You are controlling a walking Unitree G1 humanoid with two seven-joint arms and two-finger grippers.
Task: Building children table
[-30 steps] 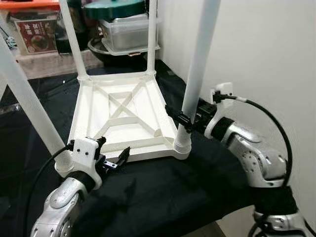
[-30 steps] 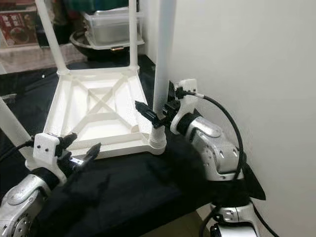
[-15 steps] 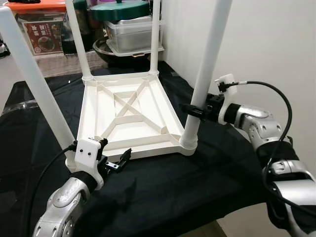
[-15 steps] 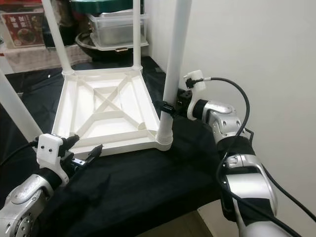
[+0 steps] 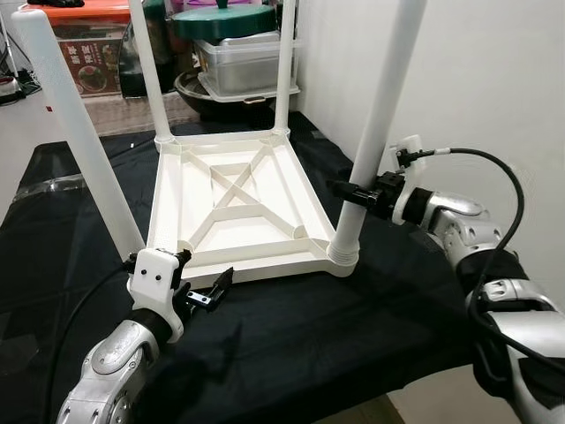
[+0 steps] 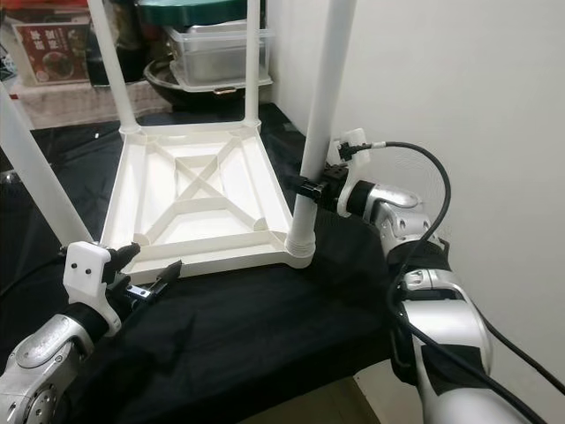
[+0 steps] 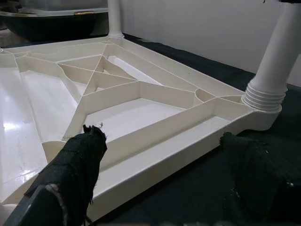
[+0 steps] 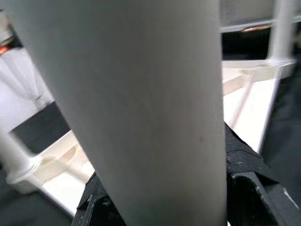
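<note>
The white children's table (image 5: 234, 208) lies upside down on a black cloth, its four legs pointing up. My right gripper (image 5: 355, 192) is shut on the near-right leg (image 5: 380, 115), a short way above its screw collar (image 5: 342, 256). In the right wrist view that leg (image 8: 141, 94) stands close between the black fingers (image 8: 249, 165). My left gripper (image 5: 201, 274) hangs open just in front of the tabletop's near edge, holding nothing. In the left wrist view its fingers (image 7: 75, 169) sit either side of that edge (image 7: 155, 155). The near-left leg (image 5: 79, 141) rises just behind the left wrist.
A white wall (image 5: 494, 79) stands close on the right. Behind the table are a dark pot with stacked plastic containers (image 5: 238, 62) and a red-labelled box (image 5: 88, 62). The black cloth (image 5: 309, 353) drops off at the near edge.
The camera has barely moved, so the whole scene has shifted only slightly to the right. My right arm is stretched out more, still shut on the same leg. The left gripper stays open by the near edge.
</note>
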